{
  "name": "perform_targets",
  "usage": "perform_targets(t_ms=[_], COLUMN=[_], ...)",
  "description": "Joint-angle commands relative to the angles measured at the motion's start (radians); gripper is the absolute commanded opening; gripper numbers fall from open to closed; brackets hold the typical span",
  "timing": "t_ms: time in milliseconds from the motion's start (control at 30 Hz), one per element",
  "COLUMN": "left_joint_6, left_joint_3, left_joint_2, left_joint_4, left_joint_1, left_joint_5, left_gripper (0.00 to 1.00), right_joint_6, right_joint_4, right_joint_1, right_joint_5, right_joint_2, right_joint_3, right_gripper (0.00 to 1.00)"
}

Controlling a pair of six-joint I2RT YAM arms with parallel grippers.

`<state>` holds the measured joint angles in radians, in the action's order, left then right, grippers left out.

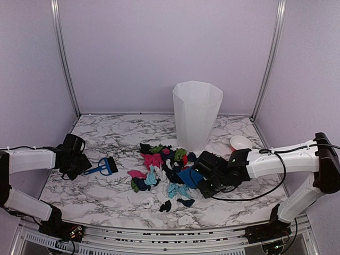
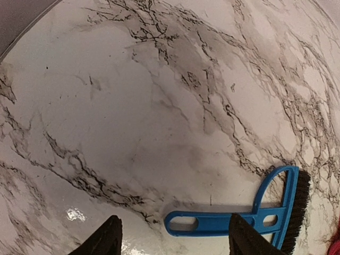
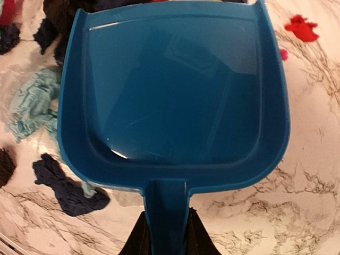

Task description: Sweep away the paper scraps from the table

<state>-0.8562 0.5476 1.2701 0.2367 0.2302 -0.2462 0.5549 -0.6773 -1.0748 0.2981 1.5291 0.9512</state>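
Paper scraps [image 1: 154, 160] in black, pink, green, red and light blue lie heaped mid-table [image 1: 101, 199]. My right gripper [image 1: 208, 179] is shut on the handle of a blue dustpan [image 1: 189, 177], whose empty pan [image 3: 175, 90] rests at the heap's right edge. The right gripper's [image 3: 166, 236] fingers clamp the handle from both sides. Light blue [image 3: 32, 106], dark [image 3: 66, 187] and red [image 3: 302, 26] scraps lie around the pan. A blue brush [image 1: 104, 167] lies flat on the left. My left gripper [image 2: 176, 235] stands open, its right finger above the brush handle [image 2: 212, 222].
A tall white bin [image 1: 196, 114] stands behind the heap. A small white bowl [image 1: 240, 142] sits to its right. Pinkish walls with metal corner posts close the table at the back and both sides.
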Motion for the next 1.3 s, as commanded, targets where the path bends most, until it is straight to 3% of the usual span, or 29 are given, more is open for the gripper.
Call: perform_targets(t_ms=[0,233,500,700,867,1000,1167,1267], left_joint_6=[0.021,0.099,0.197,0.254,0.274,0.232,0.15,0.085], left_joint_3=[0.067,0.174,0.306,0.357,0.344,0.318,0.314,0.238], left_joint_2=[0.075,0.218,0.406,0.49,0.474,0.347,0.137,0.035], left_joint_4=[-0.018,-0.018,0.031,0.029,0.018,0.044,0.126,0.128], left_joint_1=[0.03,0.056,0.128,0.2,0.287,0.3,0.228,0.148], left_joint_5=[-0.041,-0.053,-0.064,0.012,0.106,0.083,0.044,0.083], left_gripper=[0.69,0.69,0.69,0.67,0.67,0.69,0.77,0.77], right_joint_6=[0.072,0.108,0.101,0.007,-0.115,-0.218,-0.369,-0.478], right_joint_4=[0.048,0.032,-0.084,-0.087,0.038,0.104,0.175,0.185], right_joint_1=[0.046,0.075,0.073,0.041,-0.004,-0.055,-0.11,-0.143], right_joint_5=[-0.002,-0.016,0.026,0.049,-0.007,-0.03,-0.118,-0.164], right_joint_2=[-0.102,-0.194,-0.267,-0.275,-0.14,0.048,0.315,0.506], right_joint_3=[-0.097,-0.182,-0.134,0.004,0.138,0.3,0.551,0.727], right_gripper=[0.1,0.17,0.56,0.62,0.63,0.63,0.59,0.56])
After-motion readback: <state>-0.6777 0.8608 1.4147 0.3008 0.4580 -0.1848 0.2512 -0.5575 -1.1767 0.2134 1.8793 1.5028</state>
